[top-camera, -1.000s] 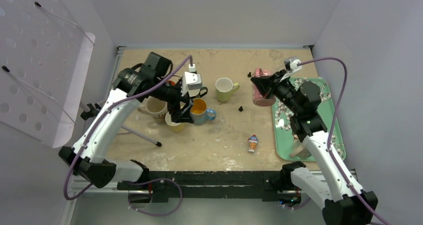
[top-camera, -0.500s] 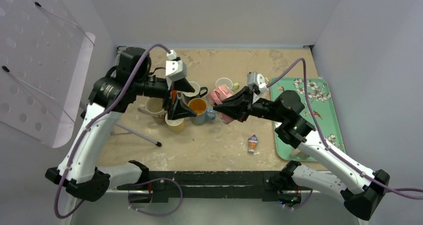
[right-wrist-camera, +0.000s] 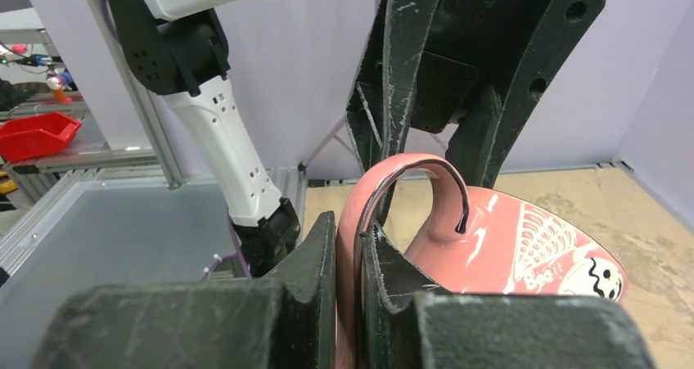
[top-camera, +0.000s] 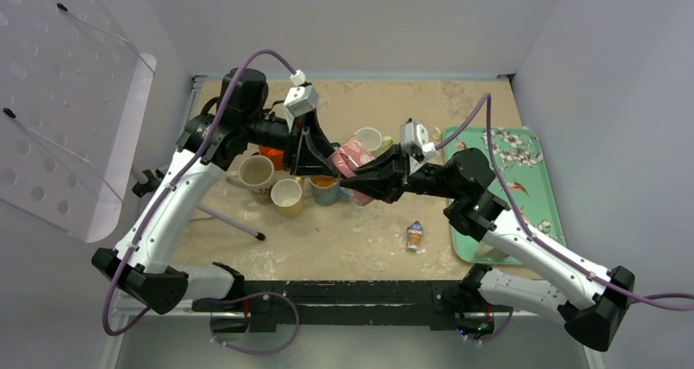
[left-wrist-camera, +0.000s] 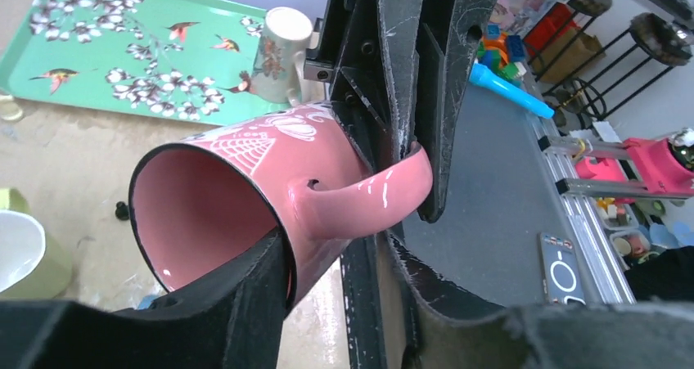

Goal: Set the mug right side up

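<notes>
The pink mug (top-camera: 353, 155) hangs in the air over the middle of the table, lying on its side with its mouth facing the left wrist camera (left-wrist-camera: 205, 222). My right gripper (top-camera: 360, 179) is shut on the mug's handle (right-wrist-camera: 409, 177), whose loop is pinched between its two fingers (right-wrist-camera: 353, 230). My left gripper (top-camera: 331, 163) reaches in from the left and straddles the mug's body at the rim (left-wrist-camera: 331, 250). One of its fingers (left-wrist-camera: 237, 303) lies against the rim. The other finger (left-wrist-camera: 458, 303) stands apart from the mug with a gap showing.
Below the mug stand a cream mug (top-camera: 256, 173), a yellow mug (top-camera: 287, 195), a blue mug with an orange inside (top-camera: 326, 185) and a pale green mug (top-camera: 368, 138). A green flowered tray (top-camera: 536, 168) lies at the right. A small toy figure (top-camera: 416, 235) lies near the front.
My right arm carried the pink mug from the tray's edge leftward to the table's middle. My left gripper lifted off the mug cluster, swung right around the pink mug, and its jaws narrowed.
</notes>
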### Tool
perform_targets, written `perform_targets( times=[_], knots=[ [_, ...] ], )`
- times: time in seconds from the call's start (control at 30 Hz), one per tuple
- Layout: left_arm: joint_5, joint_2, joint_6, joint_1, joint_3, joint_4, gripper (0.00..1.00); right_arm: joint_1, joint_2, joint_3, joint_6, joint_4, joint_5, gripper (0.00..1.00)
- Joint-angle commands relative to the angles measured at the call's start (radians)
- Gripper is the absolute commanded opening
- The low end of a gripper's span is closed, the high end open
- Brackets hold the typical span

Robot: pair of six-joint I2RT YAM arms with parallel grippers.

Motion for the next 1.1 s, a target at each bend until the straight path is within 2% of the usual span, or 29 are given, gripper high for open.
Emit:
perform_targets(
  times=[0.0, 0.1, 0.17, 0.2, 0.27, 0.33, 0.37, 0.43, 0.47, 0.5, 0.53, 0.6, 0.67, 0.73, 0.8, 0.87, 0.93, 1.07],
  knots=[
    [0.132, 0.002, -0.052, -0.033, -0.033, 0.088, 0.44, 0.004, -0.014, 0.075, -0.035, 0.174, -0.006, 0.0],
    [0.147, 0.006, -0.023, -0.035, -0.047, 0.053, 0.31, 0.004, -0.009, 0.067, -0.038, 0.173, 0.013, 0.0],
    [0.141, 0.01, 0.031, -0.036, -0.044, 0.001, 0.15, 0.004, -0.012, 0.054, -0.044, 0.176, 0.028, 0.0],
    [0.127, 0.011, 0.046, -0.036, -0.043, -0.019, 0.02, 0.004, -0.013, 0.048, -0.045, 0.181, 0.03, 0.0],
    [0.072, 0.011, 0.094, -0.034, -0.031, -0.081, 0.0, 0.004, -0.014, 0.049, -0.042, 0.171, 0.054, 0.0],
    [-0.026, 0.007, 0.176, -0.032, -0.011, -0.179, 0.0, 0.004, -0.019, 0.079, -0.051, 0.069, 0.124, 0.0],
    [-0.09, 0.001, 0.228, -0.033, -0.003, -0.235, 0.0, 0.004, -0.025, 0.105, -0.067, -0.004, 0.209, 0.08],
    [-0.263, -0.022, 0.284, -0.033, -0.007, -0.31, 0.0, 0.004, -0.043, 0.151, -0.08, -0.152, 0.389, 0.5],
    [-0.348, -0.041, 0.305, -0.032, -0.015, -0.336, 0.0, 0.004, -0.057, 0.162, -0.086, -0.201, 0.468, 0.66],
    [-0.433, -0.053, 0.332, -0.032, -0.024, -0.367, 0.0, 0.004, -0.072, 0.162, -0.089, -0.236, 0.53, 0.78],
    [-0.529, -0.063, 0.358, -0.034, -0.041, -0.393, 0.0, 0.003, -0.095, 0.159, -0.091, -0.263, 0.59, 0.85],
    [-0.625, -0.084, 0.402, -0.033, -0.087, -0.438, 0.0, 0.003, -0.123, 0.149, -0.095, -0.309, 0.658, 0.89],
    [-0.66, -0.106, 0.44, -0.039, -0.168, -0.462, 0.0, 0.003, -0.142, 0.14, -0.094, -0.344, 0.724, 0.9],
    [-0.678, -0.119, 0.474, -0.071, -0.246, -0.491, 0.0, 0.003, -0.149, 0.14, -0.081, -0.374, 0.86, 0.92],
    [-0.743, -0.124, 0.48, -0.15, -0.318, -0.507, 0.0, 0.0, -0.133, 0.161, -0.057, -0.427, 1.026, 0.92],
    [-0.788, -0.129, 0.461, -0.228, -0.381, -0.484, 0.0, -0.014, -0.088, 0.212, 0.008, -0.542, 1.188, 0.92],
    [-0.809, -0.126, 0.444, -0.237, -0.426, -0.428, 0.0, -0.041, -0.033, 0.265, 0.092, -0.66, 1.313, 0.92],
    [-0.869, -0.137, 0.453, -0.237, -0.497, -0.334, 0.0, -0.218, 0.022, 0.301, 0.258, -0.82, 1.325, 0.91]
  ],
)
